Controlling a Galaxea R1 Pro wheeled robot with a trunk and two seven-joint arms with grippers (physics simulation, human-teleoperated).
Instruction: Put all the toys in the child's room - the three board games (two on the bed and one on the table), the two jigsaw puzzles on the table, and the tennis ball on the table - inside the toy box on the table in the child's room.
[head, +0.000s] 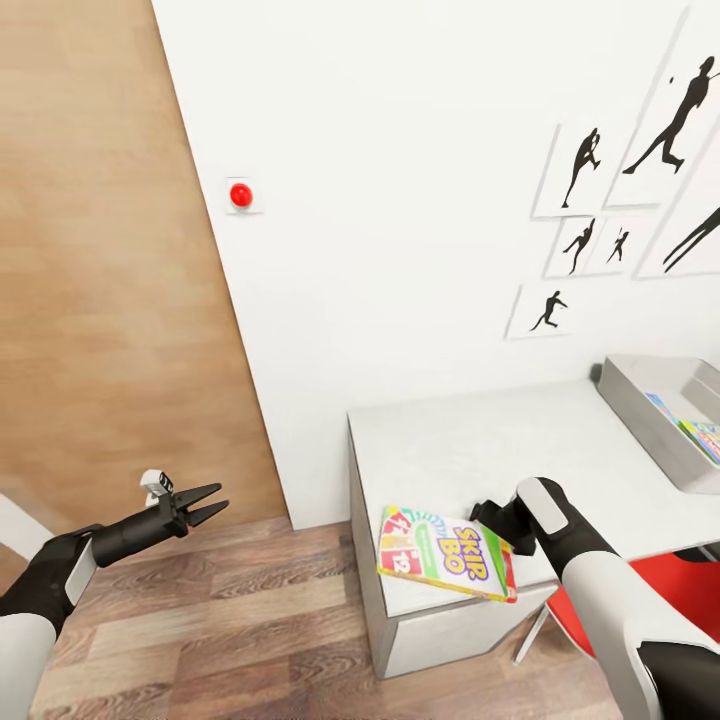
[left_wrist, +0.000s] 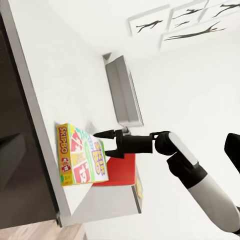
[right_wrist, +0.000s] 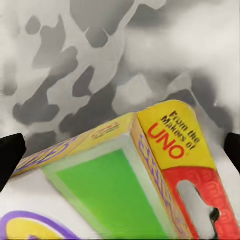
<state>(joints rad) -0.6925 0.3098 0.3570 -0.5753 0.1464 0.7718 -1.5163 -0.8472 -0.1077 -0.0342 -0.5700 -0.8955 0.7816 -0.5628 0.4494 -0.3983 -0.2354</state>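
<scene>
Lower centre of frame: Skip-Bo board game (head: 447, 553) on the white surface (head: 480, 440), overhanging its front edge. Right fingers (head: 497, 517) spread wide around the box's corner, not pinching. Lower left: left fingers (head: 205, 502) parted, empty. Grey toy box (head: 645, 410) at right edge.
</scene>
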